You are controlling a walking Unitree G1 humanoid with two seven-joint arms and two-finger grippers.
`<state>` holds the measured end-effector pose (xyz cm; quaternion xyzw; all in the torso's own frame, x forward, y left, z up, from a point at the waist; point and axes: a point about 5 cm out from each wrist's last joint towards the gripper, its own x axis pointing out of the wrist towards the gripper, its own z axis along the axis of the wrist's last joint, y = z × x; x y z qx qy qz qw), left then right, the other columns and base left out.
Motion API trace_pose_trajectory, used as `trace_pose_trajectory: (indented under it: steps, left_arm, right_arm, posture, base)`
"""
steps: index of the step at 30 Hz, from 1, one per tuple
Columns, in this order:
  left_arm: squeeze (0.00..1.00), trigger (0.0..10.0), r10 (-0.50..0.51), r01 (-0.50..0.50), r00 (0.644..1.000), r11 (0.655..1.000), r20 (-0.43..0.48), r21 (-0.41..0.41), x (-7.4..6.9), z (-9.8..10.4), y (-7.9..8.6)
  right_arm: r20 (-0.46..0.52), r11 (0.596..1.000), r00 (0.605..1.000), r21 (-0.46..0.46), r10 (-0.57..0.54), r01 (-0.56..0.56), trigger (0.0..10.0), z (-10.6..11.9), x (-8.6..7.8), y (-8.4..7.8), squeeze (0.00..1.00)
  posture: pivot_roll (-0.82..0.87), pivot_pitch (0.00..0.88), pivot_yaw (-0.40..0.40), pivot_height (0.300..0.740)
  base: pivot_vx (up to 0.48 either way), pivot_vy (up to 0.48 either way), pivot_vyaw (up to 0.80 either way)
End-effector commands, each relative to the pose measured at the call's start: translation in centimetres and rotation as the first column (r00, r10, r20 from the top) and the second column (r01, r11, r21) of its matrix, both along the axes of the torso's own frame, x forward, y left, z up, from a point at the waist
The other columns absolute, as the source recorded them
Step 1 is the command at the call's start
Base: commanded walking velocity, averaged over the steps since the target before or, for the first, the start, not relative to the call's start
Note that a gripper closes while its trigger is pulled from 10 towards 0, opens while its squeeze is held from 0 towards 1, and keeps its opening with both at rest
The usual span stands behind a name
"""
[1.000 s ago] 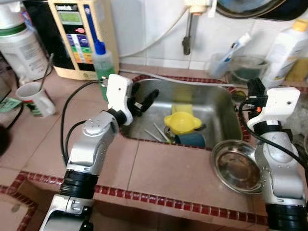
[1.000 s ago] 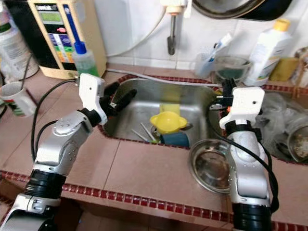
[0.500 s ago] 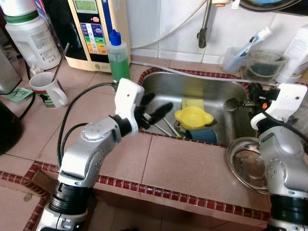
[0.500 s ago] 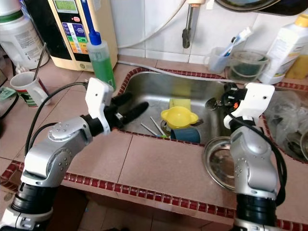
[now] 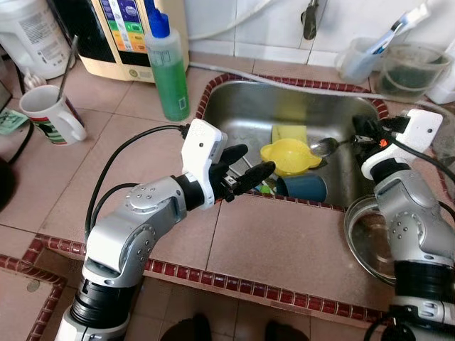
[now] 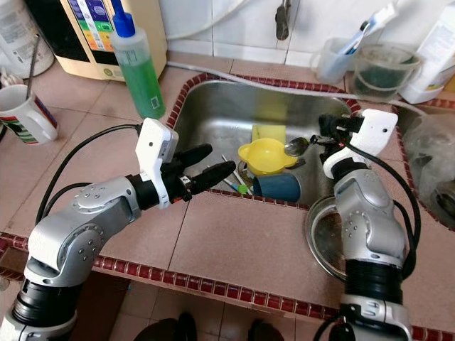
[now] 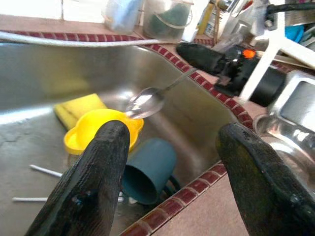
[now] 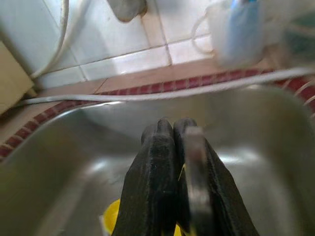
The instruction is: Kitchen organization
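Observation:
A steel sink (image 5: 234, 117) holds a yellow bowl (image 5: 286, 156), a dark blue cup (image 5: 302, 188) lying on its side, a yellow sponge (image 5: 288, 133) and a few thin utensils. My right gripper (image 5: 357, 138) reaches over the sink's right rim, shut on the handle of a metal spoon (image 5: 323, 147). The spoon's bowl hangs just above the yellow bowl's edge. My left gripper (image 5: 254, 160) is open over the sink's front rim, empty. In the left wrist view the spoon (image 7: 145, 102) shows between the two fingers (image 7: 93, 187), above the yellow bowl (image 7: 93, 135).
A green soap bottle (image 5: 167, 67) stands at the sink's left corner, beside a water appliance (image 5: 131, 32). A mug (image 5: 46, 117) with a utensil sits far left. A steel bowl (image 5: 370, 238) lies on the counter right of the sink. Tubs (image 5: 409, 67) stand behind.
The camera has dropped closer to the sink. My left gripper has reached further right along the front rim. My right gripper has carried the spoon left, towards the yellow bowl.

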<state>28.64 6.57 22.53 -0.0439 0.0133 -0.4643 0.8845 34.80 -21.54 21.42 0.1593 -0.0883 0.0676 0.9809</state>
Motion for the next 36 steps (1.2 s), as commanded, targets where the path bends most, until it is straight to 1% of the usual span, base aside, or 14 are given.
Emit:
trace_pose_trajectory:
  steps: [1, 2, 9, 10, 20, 21, 22, 23, 36]
  left_arm:
    - [0.0, 10.0, -0.035, 0.035, 0.999, 0.999, 0.027, 0.001, -0.6, 0.8, -0.5]
    - [0.0, 10.0, -0.044, 0.044, 0.999, 0.999, 0.021, 0.001, -0.8, 1.1, -0.7]
    - [0.0, 10.0, -0.049, 0.049, 0.999, 0.999, 0.02, 0.002, -0.9, 1.3, -0.8]
    - [0.0, 10.0, -0.049, 0.049, 0.999, 0.999, 0.02, 0.003, -0.9, 1.4, -0.7]
    - [0.0, 10.0, -0.049, 0.049, 0.999, 0.999, 0.017, 0.001, -0.9, 1.6, -0.7]
    - [0.0, 10.0, -0.049, 0.049, 0.999, 0.999, 0.017, 0.002, -0.9, 1.6, -0.7]
    - [0.0, 10.0, -0.049, 0.049, 0.999, 0.999, 0.016, 0.002, -0.9, 1.6, -0.7]
    - [0.0, 10.0, -0.049, 0.049, 0.999, 0.999, 0.017, 0.002, -0.9, 1.6, -0.7]
    - [0.0, 10.0, -0.043, 0.043, 0.999, 0.999, 0.019, 0.002, -0.7, 1.7, -0.7]
  right_arm:
    - [0.003, 0.998, 0.999, 0.056, 0.04, -0.04, 10.0, 0.2, 0.1, 0.3, 0.0]
    - [-0.002, 0.991, 0.997, 0.109, 0.08, -0.079, 10.0, 0.1, 0.3, 0.8, 0.0]
    - [-0.003, 0.976, 0.99, 0.166, 0.142, -0.14, 10.0, 0.0, 0.6, 1.7, 0.0]
    - [-0.002, 0.969, 0.988, 0.193, 0.155, -0.152, 10.0, 0.0, 0.6, 1.9, 0.0]
    - [-0.006, 0.95, 0.984, 0.263, 0.178, -0.17, 10.0, 0.1, 0.8, 2.0, 0.0]
    - [-0.006, 0.947, 0.983, 0.27, 0.181, -0.173, 10.0, 0.1, 0.9, 2.0, 0.02]
    - [-0.006, 0.944, 0.983, 0.277, 0.185, -0.176, 10.0, 0.1, 0.9, 2.0, 0.56]
    - [-0.005, 0.943, 0.982, 0.281, 0.186, -0.177, 10.0, 0.1, 0.9, 2.0, 1.0]
    - [0.022, 0.933, 0.98, 0.304, 0.198, -0.195, 10.0, 0.7, 1.0, 2.0, 1.0]
  posture:
    - [-0.06, 0.299, 0.038, 0.74]
    - [-0.06, 0.299, 0.039, 0.74]
    - [-0.05, 0.303, 0.04, 0.74]
    - [-0.05, 0.303, 0.04, 0.74]
    - [-0.05, 0.296, 0.041, 0.74]
    - [-0.05, 0.298, 0.042, 0.74]
    - [-0.05, 0.298, 0.042, 0.74]
    - [-0.05, 0.296, 0.041, 0.74]
    - [-0.04, 0.289, 0.038, 0.74]
  base:
    - [0.0, 0.0, 0.0]
    - [0.0, 0.0, 0.0]
    - [0.0, 0.0, 0.0]
    - [0.0, 0.0, 0.0]
    - [0.0, 0.0, 0.0]
    - [0.0, 0.0, 0.0]
    - [0.0, 0.0, 0.0]
    - [0.0, 0.0, 0.0]
    - [0.0, 0.0, 0.0]
